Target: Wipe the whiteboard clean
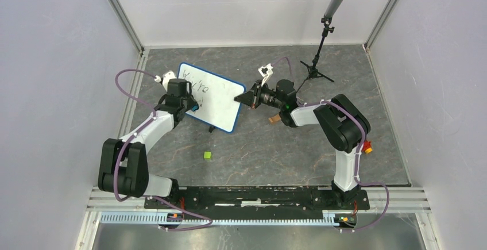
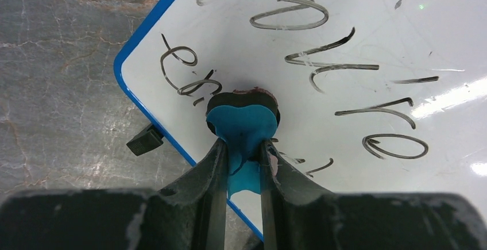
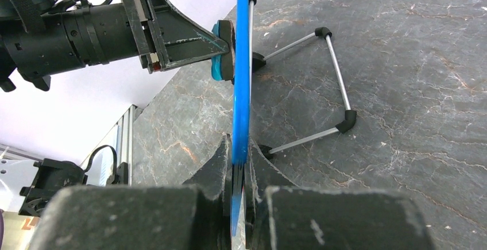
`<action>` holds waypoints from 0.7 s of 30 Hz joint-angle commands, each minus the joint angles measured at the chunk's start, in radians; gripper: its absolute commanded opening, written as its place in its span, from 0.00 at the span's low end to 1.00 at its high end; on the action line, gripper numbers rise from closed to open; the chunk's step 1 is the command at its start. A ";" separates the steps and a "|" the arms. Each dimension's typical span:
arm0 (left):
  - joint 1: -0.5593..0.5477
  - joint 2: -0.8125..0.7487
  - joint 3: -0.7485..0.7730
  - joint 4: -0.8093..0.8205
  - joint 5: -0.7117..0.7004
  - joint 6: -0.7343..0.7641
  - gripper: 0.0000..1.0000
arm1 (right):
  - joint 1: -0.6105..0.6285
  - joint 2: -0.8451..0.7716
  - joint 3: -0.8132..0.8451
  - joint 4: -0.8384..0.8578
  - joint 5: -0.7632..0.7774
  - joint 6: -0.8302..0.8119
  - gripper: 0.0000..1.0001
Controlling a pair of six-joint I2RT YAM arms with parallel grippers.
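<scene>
The whiteboard, white with a thin blue frame and black handwriting, stands tilted on its wire stand at mid-table. My left gripper is shut on a small blue eraser, whose dark pad is pressed on the board's face near its lower left corner, among the writing. My right gripper is shut on the board's right edge; in the right wrist view the blue frame runs edge-on between the fingers, with the eraser against the board's far side.
A microphone on a tripod stand is at the back right. A small green cube lies on the grey mat in front of the board. An orange object lies under the right arm. White walls enclose the table.
</scene>
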 commanded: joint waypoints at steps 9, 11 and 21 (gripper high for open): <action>-0.204 0.035 0.094 0.108 -0.006 0.034 0.08 | 0.009 -0.008 0.022 -0.050 -0.035 -0.095 0.00; -0.212 0.061 0.145 0.109 0.001 0.037 0.08 | 0.011 -0.010 0.020 -0.048 -0.035 -0.097 0.00; -0.206 0.120 0.225 0.122 -0.017 0.048 0.10 | 0.012 -0.002 0.028 -0.058 -0.034 -0.101 0.00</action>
